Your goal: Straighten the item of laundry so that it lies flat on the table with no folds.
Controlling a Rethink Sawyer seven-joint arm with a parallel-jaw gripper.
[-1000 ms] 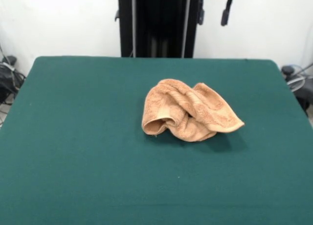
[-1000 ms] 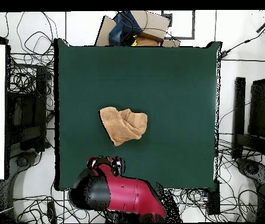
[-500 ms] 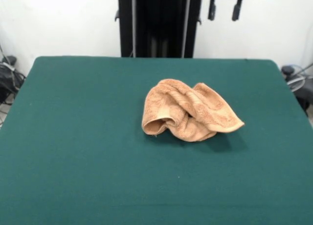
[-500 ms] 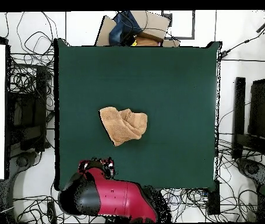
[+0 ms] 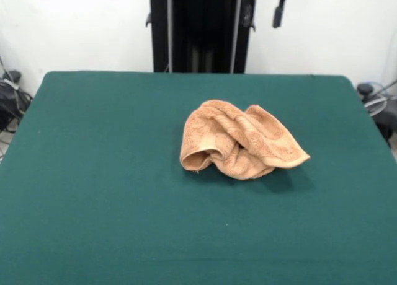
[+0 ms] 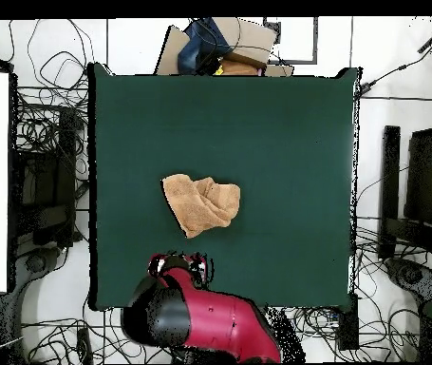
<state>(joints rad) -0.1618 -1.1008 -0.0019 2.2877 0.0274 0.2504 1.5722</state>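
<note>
The room is evenly and brightly lit, with soft light falling from above. The white wall [image 5: 74, 25] behind is washed out almost to pure white, with no detail. The green table [image 5: 93, 192] shows no glare; its felt takes the light flat and matte. The crumpled towel [image 5: 239, 139] throws a soft, faint shadow on the cloth at its near right side, and its folds hold darker hollows. From the front, everything looks slightly soft, edges a little smeared.
</note>
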